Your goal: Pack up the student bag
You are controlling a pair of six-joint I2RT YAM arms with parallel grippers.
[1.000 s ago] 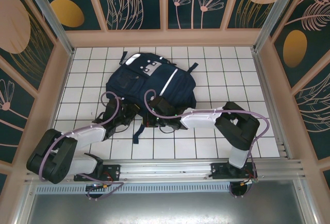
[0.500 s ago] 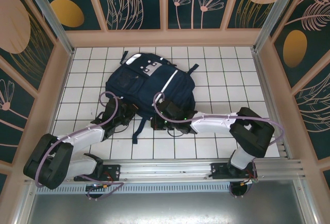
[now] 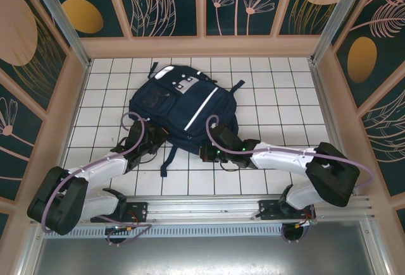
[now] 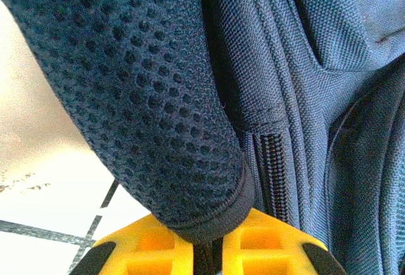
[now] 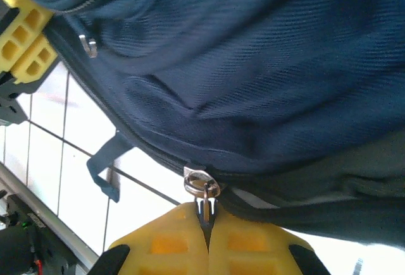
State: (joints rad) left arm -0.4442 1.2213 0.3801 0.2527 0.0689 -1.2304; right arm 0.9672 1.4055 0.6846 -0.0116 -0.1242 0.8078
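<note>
the student bag (image 3: 183, 101) lies flat on the white tiled counter (image 3: 285, 98), left of centre, with its front pockets and white stripe facing up and its near edge turned toward the arms. along that near edge runs a zipper. its metal zipper pull (image 5: 202, 186) hangs from a small ring, and the right gripper (image 5: 207, 224) is pinched tight on the pull's tab, yellow fingers pressed together just under the seam. at the bag's near left corner, the left gripper (image 4: 205, 250) is closed almost fully on the rim of a padded mesh strap (image 4: 145, 98), whose rounded end sits right at the fingertips beside a second dark zipper track. a loose strap end (image 5: 104, 167) trails off the bag onto the tiles between the two grippers.
</note>
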